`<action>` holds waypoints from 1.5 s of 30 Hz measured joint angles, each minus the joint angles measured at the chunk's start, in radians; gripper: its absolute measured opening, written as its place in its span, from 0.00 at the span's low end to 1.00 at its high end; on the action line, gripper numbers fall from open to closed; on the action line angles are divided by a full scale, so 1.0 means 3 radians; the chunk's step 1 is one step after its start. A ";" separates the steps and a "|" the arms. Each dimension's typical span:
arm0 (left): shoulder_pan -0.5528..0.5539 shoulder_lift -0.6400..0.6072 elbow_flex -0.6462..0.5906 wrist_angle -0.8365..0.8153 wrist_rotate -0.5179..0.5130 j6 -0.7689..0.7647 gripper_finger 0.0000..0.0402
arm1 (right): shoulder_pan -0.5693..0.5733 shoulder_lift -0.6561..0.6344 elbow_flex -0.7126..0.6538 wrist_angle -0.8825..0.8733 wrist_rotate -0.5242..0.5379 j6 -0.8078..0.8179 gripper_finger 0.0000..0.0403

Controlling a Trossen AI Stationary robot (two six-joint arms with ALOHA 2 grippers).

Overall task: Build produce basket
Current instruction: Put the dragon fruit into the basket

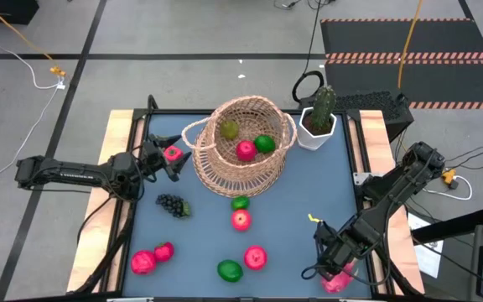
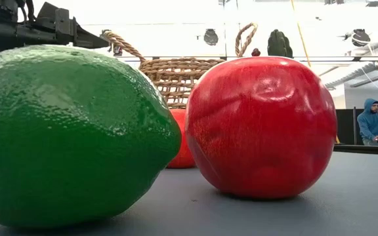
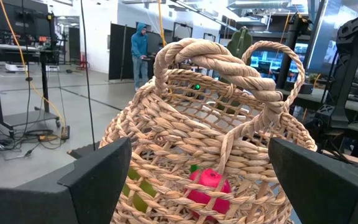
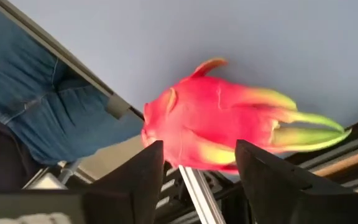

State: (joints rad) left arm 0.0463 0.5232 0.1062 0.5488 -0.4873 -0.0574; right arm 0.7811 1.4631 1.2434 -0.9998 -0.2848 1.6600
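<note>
**Basket partly filled, most fruit waiting on the table**

The basket (image 1: 243, 147) is standing upright near the far middle of the table (image 1: 325, 189), its mouth showing from above. 3 pieces are sitting inside it: a yellow-green pear (image 1: 229, 129), a red apple (image 1: 246, 151) and a lime (image 1: 264, 143). That is looking like roughly a third of the job.

The left gripper (image 1: 173, 159) is hovering just beside the basket's left rim. A small pink fruit (image 1: 172, 153) is showing between its fingers in the high view, yet the left wrist view is showing the fingers spread wide with no fruit between them, so it is not gripping that piece.

The right gripper (image 4: 197, 168) is reaching past the table's near right corner, its fingers parted above the dragon fruit (image 4: 229, 134), which is lying at the edge; they are not yet pressing on it.

Lying on the table and waiting to be loaded are the grapes (image 1: 173, 205), a small lime (image 1: 240, 202), an apple (image 1: 241, 221), 2 pink-red fruits (image 1: 152, 257) at the near left, a big lime (image 1: 230, 270) and another apple (image 1: 255, 257). Counting the dragon fruit, about 8 pieces are left, so the larger share of the work is, by my judgement, yet to come
</note>
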 joint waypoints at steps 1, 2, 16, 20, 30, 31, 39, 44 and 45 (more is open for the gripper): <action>0.0000 0.0000 0.0000 0.0000 0.0000 0.0000 0.95 | 0.0000 0.0000 0.0000 -0.0004 0.0055 0.0000 0.51; 0.0000 0.0000 0.0000 0.0001 0.0000 0.0000 0.95 | 0.0000 0.0000 0.0000 -0.0010 0.0097 0.0000 0.52; 0.0000 0.0001 0.0000 0.0027 -0.0001 -0.0076 0.95 | -0.0001 0.0000 0.0000 0.0025 -0.0014 -0.0004 0.51; 0.0000 0.0001 0.0000 0.0030 -0.0001 -0.0075 0.95 | -0.0001 0.0000 0.0000 0.0025 -0.0012 -0.0134 0.51; 0.0000 0.0001 0.0000 0.0098 -0.0003 -0.0090 0.95 | 0.0020 0.0000 0.0000 -0.0010 0.0090 -0.0458 0.51; 0.0000 0.0000 0.0000 0.0098 -0.0003 -0.0090 0.95 | 0.0020 0.0000 0.0000 -0.0023 0.0084 -0.0434 0.51; 0.0000 0.0000 0.0000 0.0074 -0.0003 -0.0089 0.95 | 0.0129 0.0000 -0.0003 -0.0195 -0.0001 -0.0248 0.51; 0.0000 0.0000 0.0000 0.0072 -0.0003 -0.0088 0.95 | 0.0197 -0.0004 -0.0200 -0.0097 -0.0097 -0.0161 0.51; 0.0000 0.0000 0.0000 0.0071 -0.0003 -0.0088 0.95 | 0.0197 -0.0004 -0.0258 -0.0003 -0.0126 -0.0163 0.51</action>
State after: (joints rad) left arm 0.0463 0.5232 0.1062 0.5702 -0.4881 -0.0837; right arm 0.8402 1.4620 1.1659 -1.0007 -0.3225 1.6112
